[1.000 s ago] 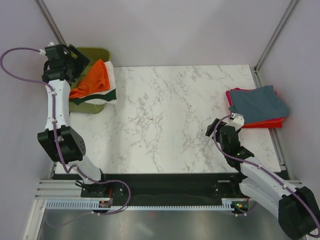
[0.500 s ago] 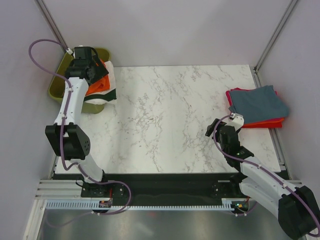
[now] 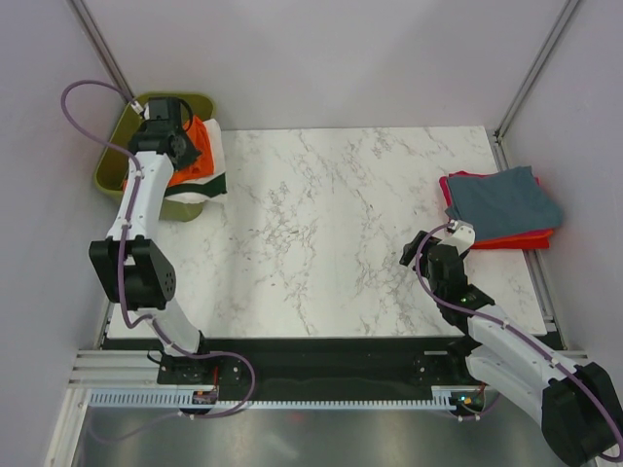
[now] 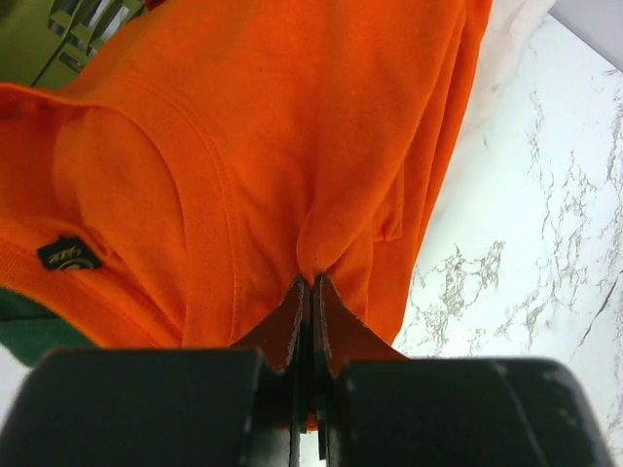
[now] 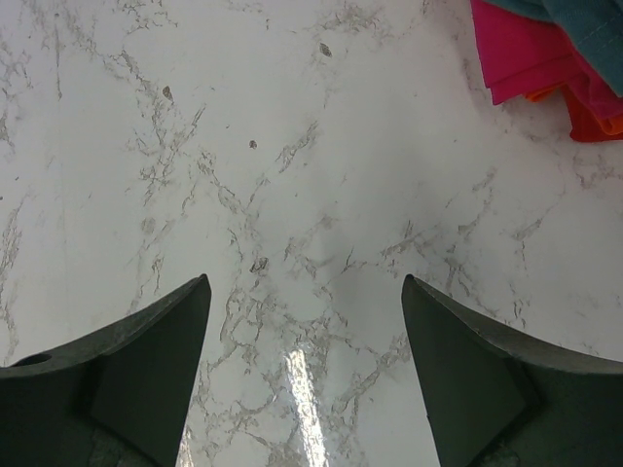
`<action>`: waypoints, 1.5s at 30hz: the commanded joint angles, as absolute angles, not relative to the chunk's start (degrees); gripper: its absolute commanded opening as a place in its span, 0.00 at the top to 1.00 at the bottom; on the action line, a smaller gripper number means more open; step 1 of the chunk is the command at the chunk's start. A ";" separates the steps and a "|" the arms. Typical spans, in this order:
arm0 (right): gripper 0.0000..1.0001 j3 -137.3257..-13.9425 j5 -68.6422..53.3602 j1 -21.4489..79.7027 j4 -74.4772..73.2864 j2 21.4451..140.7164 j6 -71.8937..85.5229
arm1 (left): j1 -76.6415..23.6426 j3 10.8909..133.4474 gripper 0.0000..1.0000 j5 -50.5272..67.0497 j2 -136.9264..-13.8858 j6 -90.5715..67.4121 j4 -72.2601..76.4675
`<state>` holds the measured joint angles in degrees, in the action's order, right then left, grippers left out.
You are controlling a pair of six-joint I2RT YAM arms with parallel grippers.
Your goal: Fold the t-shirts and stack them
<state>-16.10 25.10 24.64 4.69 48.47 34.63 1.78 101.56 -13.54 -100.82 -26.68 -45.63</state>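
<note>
Left gripper: the left gripper [image 4: 311, 284] was pressed together, pinching a raised fold of the orange t-shirt [image 4: 292, 136].
Orange t-shirt: it lay bunched at the far left corner of the tabletop [image 3: 331, 224], partly in the olive-green bin [image 3: 115, 148]. Its collar lay to the left of the gripper, and its long axis could not be told.
Beneath it: the white t-shirt with dark green trim [image 3: 217, 167] hung over the bin's rim onto the tabletop.
Right gripper: the right gripper [image 5: 307, 321] was spread wide, held nothing, and hung over bare marble just left of the folded stack.
Folded stack: by the right edge, the blue-grey t-shirt [image 3: 506, 202] lay on top and the red t-shirt [image 3: 521, 239] below it.
Left wrist view only: a small dark label [image 4: 68, 255] inside the orange collar.
Right wrist view only: the magenta t-shirt [image 5: 526, 58] in the stack.
</note>
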 commanded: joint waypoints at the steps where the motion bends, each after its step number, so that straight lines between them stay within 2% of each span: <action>1: 0.12 -16.88 25.05 24.79 5.71 47.90 34.28 | 1.58 100.46 0.98 -15.82 -92.84 -26.10 -43.43; 4: 0.13 -16.96 25.05 24.70 5.71 48.08 34.36 | 1.58 102.38 0.98 -16.26 -88.96 -25.76 -42.45; 9: 0.13 -17.05 24.96 24.79 5.80 48.16 34.28 | 1.58 113.36 0.98 -14.52 -81.06 -26.01 -42.36; 11: 0.13 -16.96 25.14 24.78 5.89 48.08 34.19 | 1.41 117.40 0.98 -6.39 -79.81 -27.76 -42.10; 15: 0.13 -17.05 25.22 24.70 5.80 48.25 34.28 | -3.94 114.79 0.98 12.37 -78.57 -38.64 -36.06; 19: 0.13 -16.79 25.58 24.79 5.89 47.73 34.37 | -21.13 113.65 0.98 11.43 -80.94 -39.99 -34.02; 23: 0.13 -16.26 25.84 24.70 5.80 46.32 34.54 | -28.63 117.66 0.98 13.43 -84.98 -40.96 -30.15; 28: 0.13 -16.08 26.19 24.79 5.63 46.05 34.45 | -29.09 134.96 0.98 16.44 -92.28 -39.47 -29.36; 30: 0.13 -16.35 26.45 24.79 5.45 45.97 34.54 | -28.83 134.83 0.98 12.76 -91.68 -38.41 -29.36; 33: 0.13 -16.17 26.98 24.79 4.92 45.53 34.80 | -28.56 123.44 0.97 6.26 -85.80 -37.79 -28.48; 37: 0.13 -15.65 27.25 24.79 4.83 44.04 34.89 | -28.21 94.58 0.95 1.15 -75.43 -37.79 -23.21; 42: 0.13 -15.12 27.95 24.79 4.48 41.76 35.07 | -28.12 69.12 0.93 -7.46 -61.04 -40.60 -18.47; 44: 0.13 -14.77 28.30 24.70 4.22 40.96 35.16 | -28.04 58.22 0.81 -10.45 -57.06 -42.09 -17.49; 45: 0.13 -14.59 28.39 24.78 4.22 40.09 35.24 | -28.04 55.23 0.72 -11.85 -55.30 -42.45 -17.40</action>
